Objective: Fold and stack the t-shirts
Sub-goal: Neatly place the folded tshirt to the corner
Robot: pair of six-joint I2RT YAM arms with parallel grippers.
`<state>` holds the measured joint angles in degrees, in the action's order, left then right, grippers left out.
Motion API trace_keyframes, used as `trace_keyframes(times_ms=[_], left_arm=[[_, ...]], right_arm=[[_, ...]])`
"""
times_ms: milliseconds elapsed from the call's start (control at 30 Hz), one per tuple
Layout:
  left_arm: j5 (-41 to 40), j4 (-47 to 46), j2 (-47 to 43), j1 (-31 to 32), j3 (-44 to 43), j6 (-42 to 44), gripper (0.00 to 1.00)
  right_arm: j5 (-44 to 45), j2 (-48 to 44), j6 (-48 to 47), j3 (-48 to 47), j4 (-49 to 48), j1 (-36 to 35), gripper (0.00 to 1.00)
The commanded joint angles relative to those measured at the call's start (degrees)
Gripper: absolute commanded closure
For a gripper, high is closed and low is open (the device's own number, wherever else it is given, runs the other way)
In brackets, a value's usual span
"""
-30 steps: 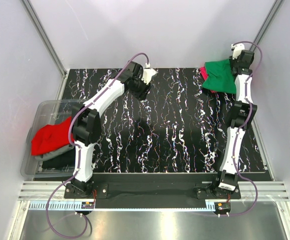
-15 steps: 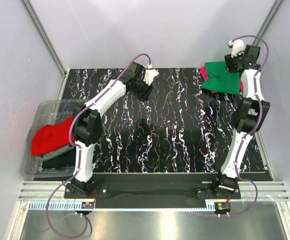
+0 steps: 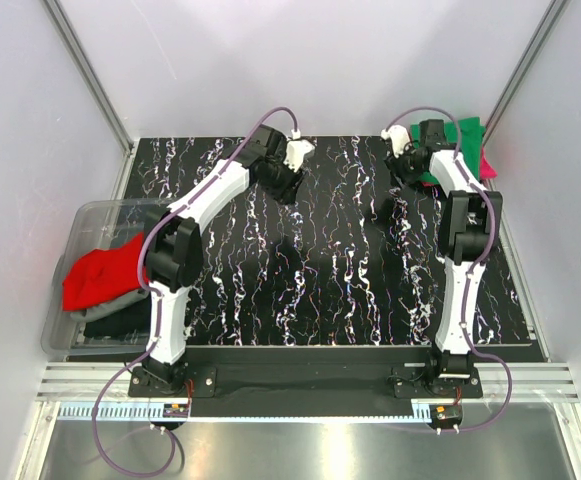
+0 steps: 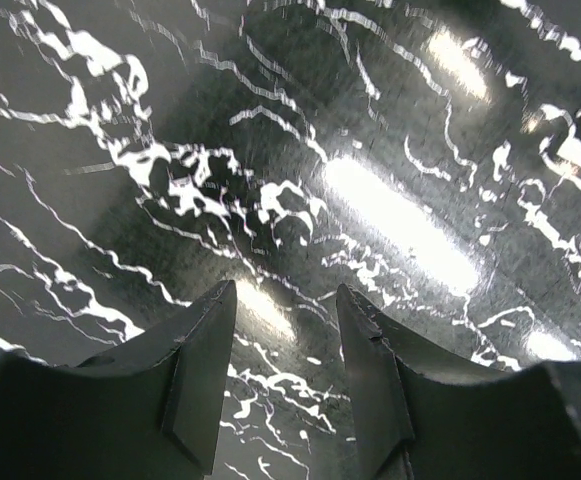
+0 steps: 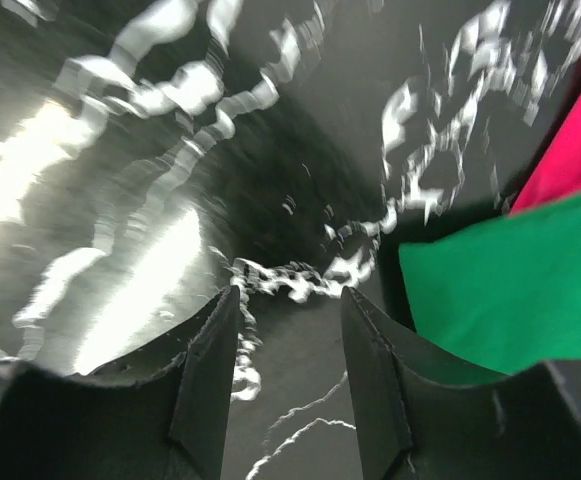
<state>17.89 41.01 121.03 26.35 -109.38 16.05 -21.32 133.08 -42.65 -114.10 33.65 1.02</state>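
Observation:
A folded green t-shirt (image 3: 464, 135) lies at the far right of the black marbled table (image 3: 320, 270), on a magenta-pink t-shirt (image 3: 486, 164) that peeks out beneath it. Both show at the right edge of the right wrist view, the green t-shirt (image 5: 500, 295) and the pink t-shirt (image 5: 580, 150). My right gripper (image 3: 402, 168) is open and empty, just left of that stack. My left gripper (image 3: 285, 188) is open and empty above bare table at the far middle. A red t-shirt (image 3: 100, 272) lies on darker grey and black cloth (image 3: 110, 318) in a bin at the left.
A clear plastic bin (image 3: 75, 240) stands off the table's left edge. White walls and metal frame rails (image 3: 90, 75) close in the back and sides. A black base bar (image 3: 300, 380) holding both arms runs along the near edge.
My right gripper has swung from over the right part of the green and pink stack to its left side, over bare table. The stack still lies in the same place at the far right. The left arm has barely moved.

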Motion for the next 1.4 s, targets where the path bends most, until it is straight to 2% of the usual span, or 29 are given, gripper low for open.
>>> trace_keyframes(times_ms=[0,267,433,800,900,1167,1300,1367], left_arm=[[1.53,-0.41,-2.73,-0.68,1.63,-0.76,0.5],[1.27,-0.41,-2.65,-0.86,2.33,-1.11,0.51],[1.27,-0.41,-2.03,-0.86,1.63,-1.29,0.51],[1.18,-0.41,-0.36,-0.86,-0.13,-1.81,0.51],[1.18,-0.41,-0.18,-0.86,-0.22,-1.82,0.51],[1.01,-0.41,-0.27,-0.77,-0.13,-1.82,0.5],[1.01,-0.5,-0.27,-0.77,-0.04,-1.82,0.51],[1.18,-0.58,-0.18,-0.69,-0.13,-1.99,0.51]], right_arm=[[4.35,1.3,-0.15,-6.2,0.45,1.45,0.48],[7.43,6.49,-0.06,-11.84,0.98,1.18,0.49],[8.84,9.04,-0.06,-14.65,2.12,1.01,0.55],[12.09,10.18,-1.47,-14.66,3.88,0.92,0.55],[12.97,10.71,-1.38,-15.44,3.88,0.92,0.64],[13.5,10.19,-1.56,-16.15,3.62,0.83,0.93],[11.92,6.77,-1.56,-13.35,3.27,0.83,0.99],[12.0,4.83,-1.99,-12.03,2.57,0.83,0.99]])
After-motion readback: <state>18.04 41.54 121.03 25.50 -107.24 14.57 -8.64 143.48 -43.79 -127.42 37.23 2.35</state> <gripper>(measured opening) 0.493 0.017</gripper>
